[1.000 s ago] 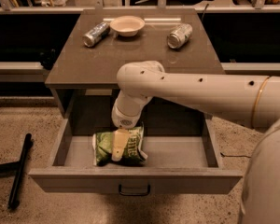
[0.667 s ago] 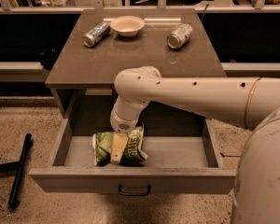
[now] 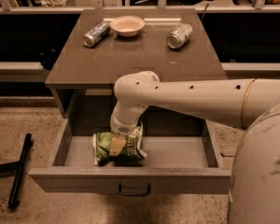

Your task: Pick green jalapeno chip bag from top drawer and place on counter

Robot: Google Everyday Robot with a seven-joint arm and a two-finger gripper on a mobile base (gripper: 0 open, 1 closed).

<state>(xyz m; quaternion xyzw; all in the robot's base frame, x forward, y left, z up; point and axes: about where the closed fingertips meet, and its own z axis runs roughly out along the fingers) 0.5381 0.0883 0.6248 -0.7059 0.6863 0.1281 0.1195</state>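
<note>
Down inside the open drawer [image 3: 130, 180], the robot's gripper [image 3: 116, 146] is set on a crumpled green and white chip bag [image 3: 129, 146], the cream arm [image 3: 191, 99] reaching in from the right and bending down over the drawer's middle. Whether the jaws are open or closed on the bag cannot be told from this angle. The bag lies on the drawer floor directly under the jaws, spreading to both sides of them, near the front wall; a small dark handle [image 3: 134, 190] sits on the drawer front just below. Above and behind the jaws stretches the counter [image 3: 130, 59], where a pale bowl [image 3: 127, 25] stands at the back between two silver cans [image 3: 96, 34] [image 3: 179, 35] lying on their sides. Far to the left of the jaws, a black bar [image 3: 19, 169] lies on the speckled floor
</note>
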